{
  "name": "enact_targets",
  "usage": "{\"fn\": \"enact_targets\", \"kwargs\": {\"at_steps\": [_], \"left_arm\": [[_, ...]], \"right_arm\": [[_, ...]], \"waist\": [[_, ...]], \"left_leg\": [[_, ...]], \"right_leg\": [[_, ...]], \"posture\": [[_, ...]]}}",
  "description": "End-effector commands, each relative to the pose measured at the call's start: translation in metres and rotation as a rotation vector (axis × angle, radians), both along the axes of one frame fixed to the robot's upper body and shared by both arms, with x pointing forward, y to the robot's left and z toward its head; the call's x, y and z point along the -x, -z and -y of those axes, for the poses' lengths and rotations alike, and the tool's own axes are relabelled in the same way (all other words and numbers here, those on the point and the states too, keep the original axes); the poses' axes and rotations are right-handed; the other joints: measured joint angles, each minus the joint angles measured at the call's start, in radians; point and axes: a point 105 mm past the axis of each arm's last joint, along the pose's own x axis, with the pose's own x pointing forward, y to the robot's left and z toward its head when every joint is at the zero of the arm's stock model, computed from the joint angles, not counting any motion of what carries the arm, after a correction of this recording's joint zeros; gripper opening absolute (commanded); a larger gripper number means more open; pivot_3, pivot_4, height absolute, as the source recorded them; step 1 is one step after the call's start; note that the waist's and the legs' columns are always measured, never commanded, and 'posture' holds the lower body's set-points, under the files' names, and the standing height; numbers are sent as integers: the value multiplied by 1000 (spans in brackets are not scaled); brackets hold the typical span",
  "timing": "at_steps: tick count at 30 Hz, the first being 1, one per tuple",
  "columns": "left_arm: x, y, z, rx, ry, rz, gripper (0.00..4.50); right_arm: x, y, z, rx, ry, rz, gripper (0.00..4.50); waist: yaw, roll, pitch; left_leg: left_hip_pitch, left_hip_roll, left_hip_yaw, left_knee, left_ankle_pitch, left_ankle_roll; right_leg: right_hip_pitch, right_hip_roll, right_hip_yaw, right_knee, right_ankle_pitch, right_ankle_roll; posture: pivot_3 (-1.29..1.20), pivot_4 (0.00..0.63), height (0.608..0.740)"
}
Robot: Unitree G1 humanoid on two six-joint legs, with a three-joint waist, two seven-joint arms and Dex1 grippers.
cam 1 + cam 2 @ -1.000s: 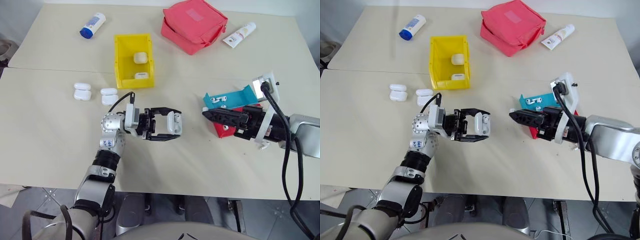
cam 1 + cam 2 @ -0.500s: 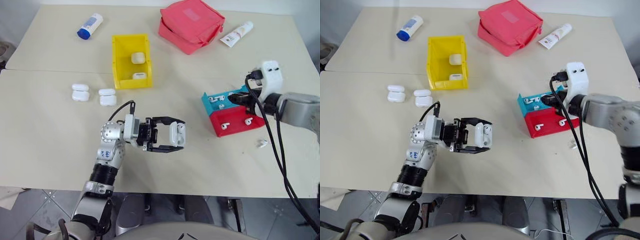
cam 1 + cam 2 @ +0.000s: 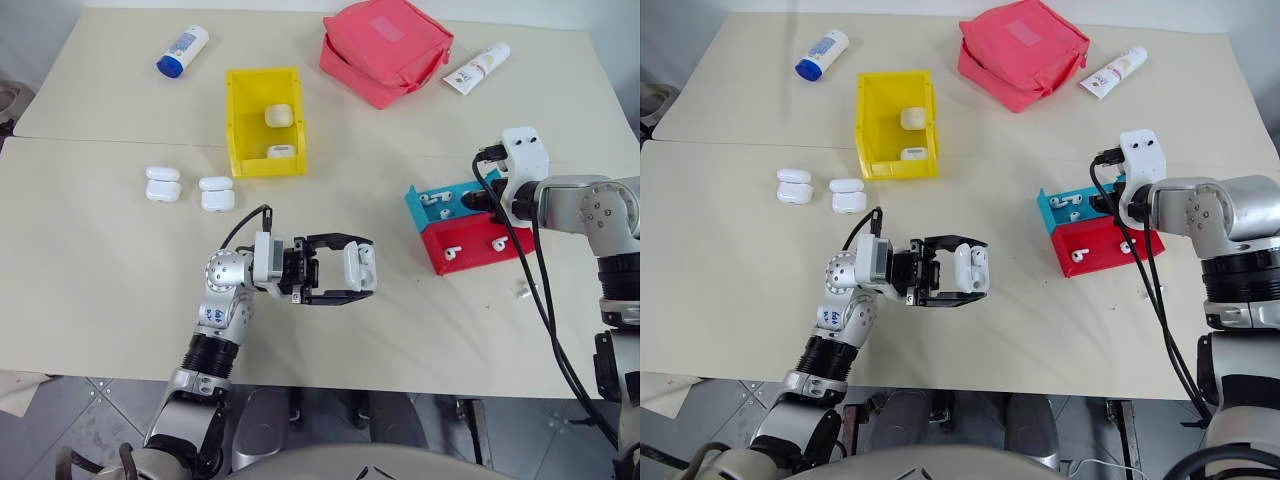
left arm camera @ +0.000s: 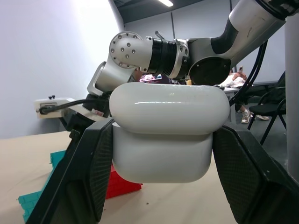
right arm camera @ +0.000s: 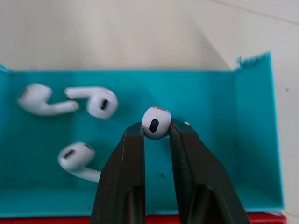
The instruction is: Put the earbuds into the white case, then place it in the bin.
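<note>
My left gripper [image 3: 352, 270] hovers above the table's front middle, shut on a white case [image 4: 168, 135] clamped by its two sides between the black fingers [image 4: 88, 172]. Off to the right, my right gripper [image 5: 156, 128] points down into the teal tray [image 5: 252, 140] and is shut on one earbud [image 5: 156, 122] by its head. Three more earbuds [image 5: 96, 99] lie loose on the teal tray's floor. The yellow bin [image 3: 238, 120] stands at the back left of centre with two white cases [image 3: 280, 115] inside.
A red tray [image 3: 470, 262] with two earbuds sits against the teal tray [image 3: 418, 197], and one loose earbud [image 3: 522, 291] lies right of it. Two spare cases [image 3: 163, 184] rest left of the bin. A pink pouch [image 3: 385, 50], a white tube [image 3: 477, 68] and a blue-capped bottle [image 3: 184, 50] line the back.
My right arm has swung from lying across the trays, pointing left, to pointing down into the teal tray. The left gripper with the case has barely shifted.
</note>
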Motion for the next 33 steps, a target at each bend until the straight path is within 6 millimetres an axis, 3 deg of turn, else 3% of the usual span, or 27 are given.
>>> {"fn": "enact_targets", "kwargs": {"at_steps": [1, 8, 13, 23, 28, 33], "left_arm": [[4, -4, 2, 18, -6, 32, 2808], [1, -5, 2, 27, -22, 34, 2808], [1, -4, 3, 31, -28, 33, 2808], [0, -4, 6, 44, -35, 30, 2808], [0, -4, 6, 48, -44, 31, 2808], [2, -3, 5, 53, -62, 34, 2808]], "right_arm": [[-4, -11, 1, 17, -1, 29, 384], [-4, -15, -5, 39, -43, 29, 2687], [-3, -24, -2, 121, -87, 44, 2687], [-3, -50, 0, 393, -383, 53, 2687], [-7, -48, 0, 458, -512, -15, 2687], [-13, -41, 1, 444, -512, -87, 2687]], "waist": [[0, 0, 0], [0, 0, 0], [-1, 0, 0], [-3, 0, 0], [-1, 0, 0], [-3, 0, 0]], "left_leg": [[0, 0, 0, 0, 0, 0], [0, 0, 0, 0, 0, 0], [0, 0, 0, 0, 0, 0], [0, 0, 1, 0, 0, 0], [0, 0, 1, 0, 0, 0], [0, 0, 1, 0, 0, 0]], "right_leg": [[0, 0, 0, 0, 0, 0], [0, 0, 0, 0, 0, 0], [0, 0, 0, 0, 0, 0], [0, 1, 1, 0, 0, 0], [0, 0, 0, 0, 0, 0], [0, 0, 0, 0, 0, 0]], "posture": [[0, 150, 740], [0, 150, 740], [0, 150, 740], [0, 150, 740], [0, 150, 740], [0, 150, 740]]}}
